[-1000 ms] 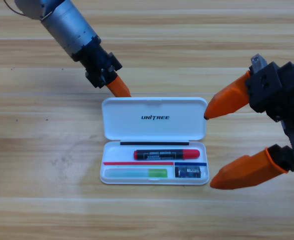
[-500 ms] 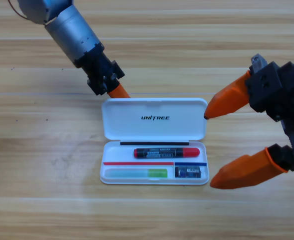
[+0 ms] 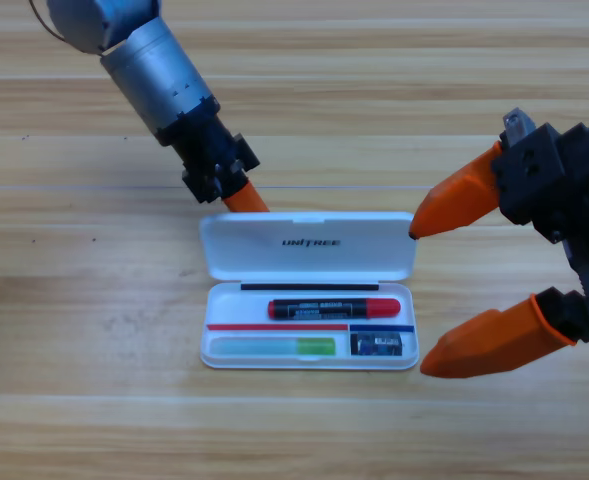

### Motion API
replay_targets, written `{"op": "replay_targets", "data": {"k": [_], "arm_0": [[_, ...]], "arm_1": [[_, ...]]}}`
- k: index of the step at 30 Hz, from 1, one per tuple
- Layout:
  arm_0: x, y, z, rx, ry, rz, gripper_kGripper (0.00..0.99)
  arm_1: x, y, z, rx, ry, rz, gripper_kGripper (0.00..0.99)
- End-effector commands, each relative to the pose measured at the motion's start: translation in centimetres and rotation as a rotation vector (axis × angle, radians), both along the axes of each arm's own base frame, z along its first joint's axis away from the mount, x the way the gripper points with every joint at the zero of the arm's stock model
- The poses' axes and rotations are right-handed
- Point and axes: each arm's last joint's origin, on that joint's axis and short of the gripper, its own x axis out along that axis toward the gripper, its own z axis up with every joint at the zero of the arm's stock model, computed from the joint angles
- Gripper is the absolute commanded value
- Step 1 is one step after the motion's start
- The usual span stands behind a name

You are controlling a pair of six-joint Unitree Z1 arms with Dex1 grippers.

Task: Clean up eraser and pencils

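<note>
On the wooden table lies one white case with its lid raised and tilted. It holds three things: two pencils and one eraser. The black pencil with red ends lies in the upper compartment, its long axis running left to right, the broader red end pointing right. The light green pencil lies in the lower left compartment, parallel to the black one. The eraser, a short dark block with a pale label, sits in the lower right compartment, just beside the green pencil's right end, its long side also left to right.

The left end effector points down at the lid's back edge, touching or nearly so; whether it is open or closed cannot be told. The right end effector waits at the case's right side, spread wide and holding nothing, one tip by the lid's corner.
</note>
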Motion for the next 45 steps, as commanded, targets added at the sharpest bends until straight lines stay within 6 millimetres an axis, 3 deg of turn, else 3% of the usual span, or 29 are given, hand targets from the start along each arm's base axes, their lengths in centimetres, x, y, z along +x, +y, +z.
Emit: {"op": "replay_targets", "data": {"k": [1,45], "arm_0": [[-1.8,-0.9,0.2,-0.007,0.035,-0.034,0.0],[-7.4,-2.5,-2.7,0.045,-0.015,-0.129,0.0]], "arm_1": [[-1.1,-0.8,0.9,0.046,0.001,0.018,0.983],[-1.0,-0.5,0.8,0.047,0.011,0.02,0.983]]}}
